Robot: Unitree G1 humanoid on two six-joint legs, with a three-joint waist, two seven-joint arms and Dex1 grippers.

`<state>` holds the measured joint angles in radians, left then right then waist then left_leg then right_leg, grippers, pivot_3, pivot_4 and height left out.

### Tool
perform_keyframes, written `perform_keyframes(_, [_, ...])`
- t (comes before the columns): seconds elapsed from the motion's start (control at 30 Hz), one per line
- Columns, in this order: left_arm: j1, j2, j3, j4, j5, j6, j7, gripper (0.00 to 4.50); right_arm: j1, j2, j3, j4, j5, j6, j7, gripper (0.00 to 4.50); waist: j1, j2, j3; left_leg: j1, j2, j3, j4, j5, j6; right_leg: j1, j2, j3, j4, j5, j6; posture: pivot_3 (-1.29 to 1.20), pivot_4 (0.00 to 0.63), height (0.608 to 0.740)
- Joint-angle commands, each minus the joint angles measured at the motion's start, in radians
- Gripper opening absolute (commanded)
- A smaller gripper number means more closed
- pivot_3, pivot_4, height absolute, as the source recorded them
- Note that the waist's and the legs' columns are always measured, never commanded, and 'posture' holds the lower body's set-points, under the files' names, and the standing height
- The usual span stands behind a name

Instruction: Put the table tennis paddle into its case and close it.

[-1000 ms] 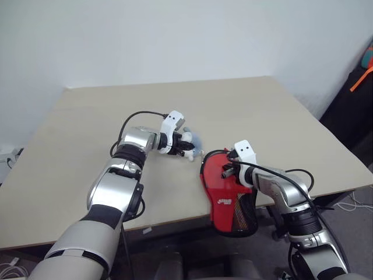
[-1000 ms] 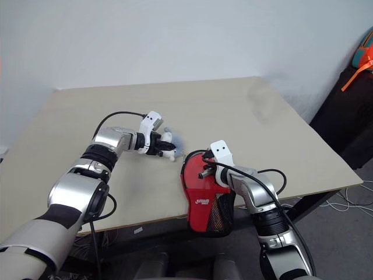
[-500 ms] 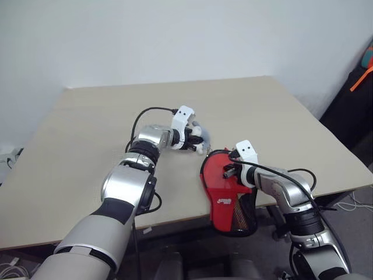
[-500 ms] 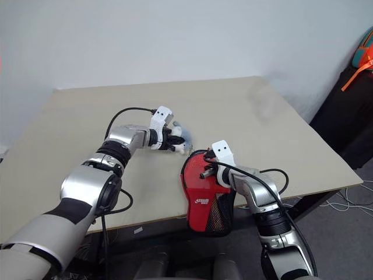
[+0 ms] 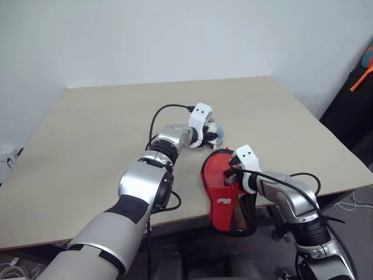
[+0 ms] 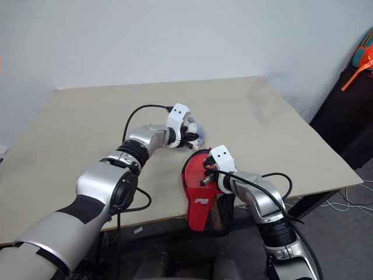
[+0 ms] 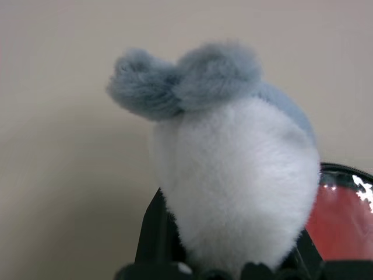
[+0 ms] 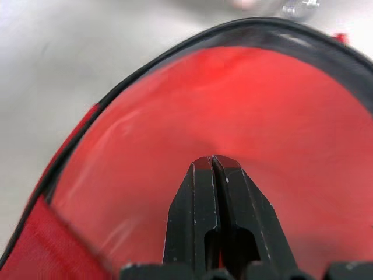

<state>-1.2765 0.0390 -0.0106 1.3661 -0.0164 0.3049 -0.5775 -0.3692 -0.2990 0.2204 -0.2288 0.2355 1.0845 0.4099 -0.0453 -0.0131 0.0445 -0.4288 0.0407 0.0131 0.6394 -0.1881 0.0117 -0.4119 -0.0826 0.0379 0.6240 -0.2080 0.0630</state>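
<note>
The case (image 5: 226, 195) lies at the table's front edge, its mesh end (image 5: 245, 217) hanging over the edge. Black piping rims it, and the paddle's red face (image 8: 175, 116) shows under its shiny see-through side. The handle is hidden. My right gripper (image 5: 228, 175) is shut with nothing between its fingertips (image 8: 204, 166), which rest over the red face. My left gripper (image 5: 213, 137) hovers just beyond the case's far rim, shut on a fluffy grey and white pompom (image 7: 233, 169). I cannot tell whether the pompom is attached to the case.
The beige table (image 5: 105, 128) stretches to the left and back. Its right corner (image 5: 364, 169) and front edge lie close to the case. A dark bag with orange straps (image 5: 364, 76) stands off the table at the far right.
My left gripper has carried the pompom to the right, up to the case's far rim. The right gripper and the case have stayed put.
</note>
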Motion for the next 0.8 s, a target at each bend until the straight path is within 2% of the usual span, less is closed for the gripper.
perform_keyframes(0.03, [-0.088, -0.023, 0.021, -0.051, 0.001, -0.079, 0.009, 0.52, 0.041, -0.021, 0.081, -0.009, 0.014, 0.042, 0.035, 0.07, 0.0, 0.0, 0.0, 0.0, 0.0, 0.0, 0.0, 0.0, 0.0, 0.0, 0.0, 0.0, 0.0, 0.0, 0.0, 0.0, 0.0, 0.74])
perform_keyframes(0.53, [-0.09, -0.045, 0.045, -0.049, 0.029, -0.141, 0.052, 0.52, 0.033, 0.001, 0.066, 0.039, 0.0, 0.103, 0.001, 0.07, 0.0, 0.0, 0.0, 0.0, 0.0, 0.0, 0.0, 0.0, 0.0, 0.0, 0.0, 0.0, 0.0, 0.0, 0.0, 0.0, 0.0, 0.74])
perform_keyframes(0.8, [-0.086, -0.112, 0.045, -0.049, 0.041, -0.197, 0.042, 0.52, 0.025, 0.014, 0.083, 0.058, -0.013, 0.096, -0.011, 0.07, 0.0, 0.0, 0.0, 0.0, 0.0, 0.0, 0.0, 0.0, 0.0, 0.001, 0.0, 0.0, 0.0, 0.0, 0.0, 0.0, 0.0, 0.74])
